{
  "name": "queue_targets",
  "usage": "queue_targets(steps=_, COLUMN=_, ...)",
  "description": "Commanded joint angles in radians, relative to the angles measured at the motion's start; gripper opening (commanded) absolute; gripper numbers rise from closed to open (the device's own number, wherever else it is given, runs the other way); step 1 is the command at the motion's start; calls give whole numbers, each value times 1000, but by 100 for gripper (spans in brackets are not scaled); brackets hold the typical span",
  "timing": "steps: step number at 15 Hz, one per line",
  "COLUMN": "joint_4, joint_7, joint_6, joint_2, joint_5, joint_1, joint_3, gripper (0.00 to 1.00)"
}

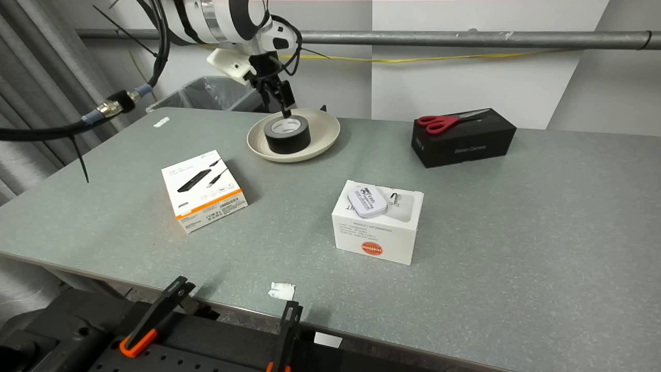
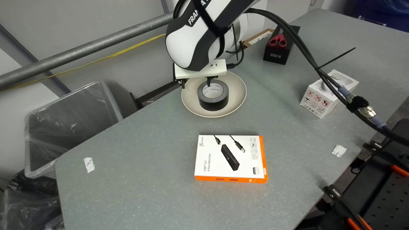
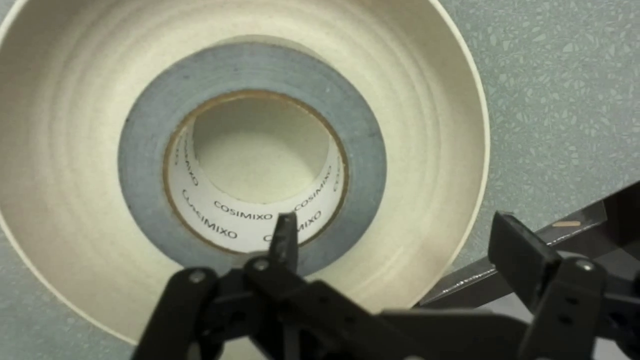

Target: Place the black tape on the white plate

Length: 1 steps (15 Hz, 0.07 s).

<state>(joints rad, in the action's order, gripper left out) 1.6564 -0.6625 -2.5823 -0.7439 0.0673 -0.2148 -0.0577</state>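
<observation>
The black tape [image 1: 287, 140] lies flat inside the white plate [image 1: 326, 135] in both exterior views; the tape [image 2: 213, 103] and the plate [image 2: 238, 92] show there too. In the wrist view the tape [image 3: 252, 65] has a grey top face and a white printed core, with the plate [image 3: 425, 125] all around it. My gripper [image 3: 394, 215] is open and empty, its fingers wide apart. One finger overlaps the near part of the tape's ring in that view; the other is past the plate's rim. The gripper [image 1: 278, 107] is above the plate's back side; whether it touches the tape cannot be told.
A white box with an orange stripe [image 1: 204, 186] lies in front of the plate. A white box [image 1: 374, 232] with a small tin stands further right. A black box [image 1: 465, 144] bears red scissors [image 1: 439, 124]. A lined bin [image 2: 70, 124] stands beyond the table edge.
</observation>
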Motion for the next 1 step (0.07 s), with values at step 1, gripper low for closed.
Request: queue_targets(steps=1, joint_4=-3, joint_7=8, joint_6=6, joint_2=0, joint_5=11, joint_1=-3, joint_3=-5, gripper=100)
